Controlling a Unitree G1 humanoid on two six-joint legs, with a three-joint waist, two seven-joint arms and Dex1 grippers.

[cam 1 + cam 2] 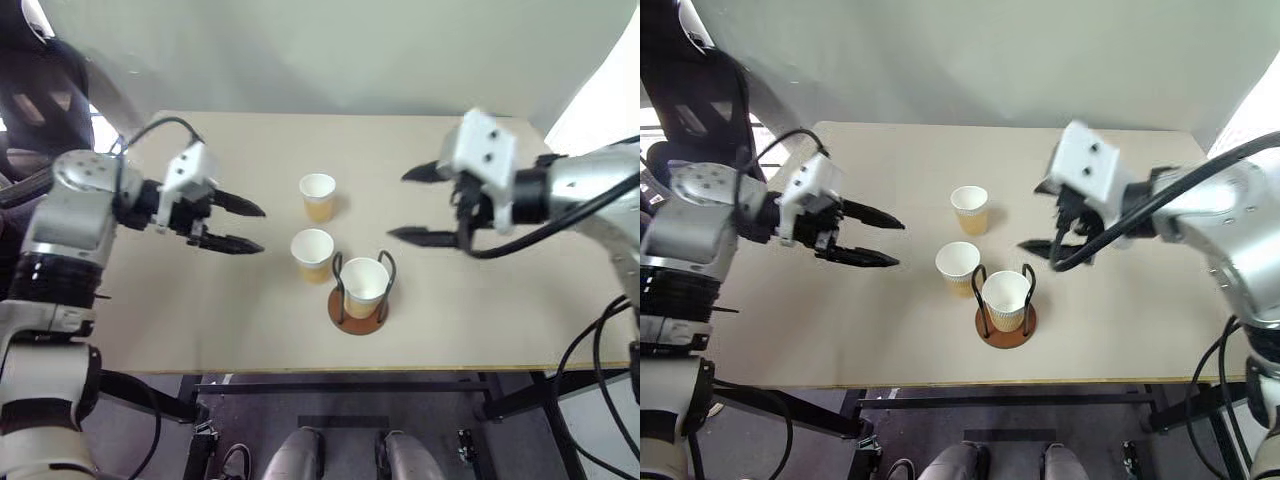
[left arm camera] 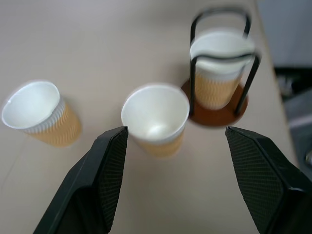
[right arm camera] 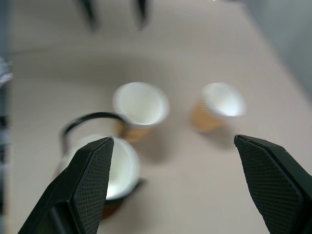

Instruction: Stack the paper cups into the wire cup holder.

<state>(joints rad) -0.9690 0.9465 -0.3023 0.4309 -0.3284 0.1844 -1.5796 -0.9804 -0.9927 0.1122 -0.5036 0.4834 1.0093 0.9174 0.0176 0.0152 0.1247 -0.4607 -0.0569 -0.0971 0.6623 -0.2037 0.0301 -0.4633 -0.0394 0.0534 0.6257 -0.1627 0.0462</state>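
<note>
Standing in the wire cup holder (image 1: 358, 305), one cup (image 1: 364, 285) sits below the gaping right end effector (image 1: 420, 205).

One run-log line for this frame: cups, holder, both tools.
cups: one in wire cup holder, two loose on table, upright | left tool: open, empty, beside middle cup | right tool: open, empty, above table

paper cups (image 1: 318, 196): 3 | wire cup holder (image 1: 359, 305): 1 | table (image 1: 500, 300): 1
</note>
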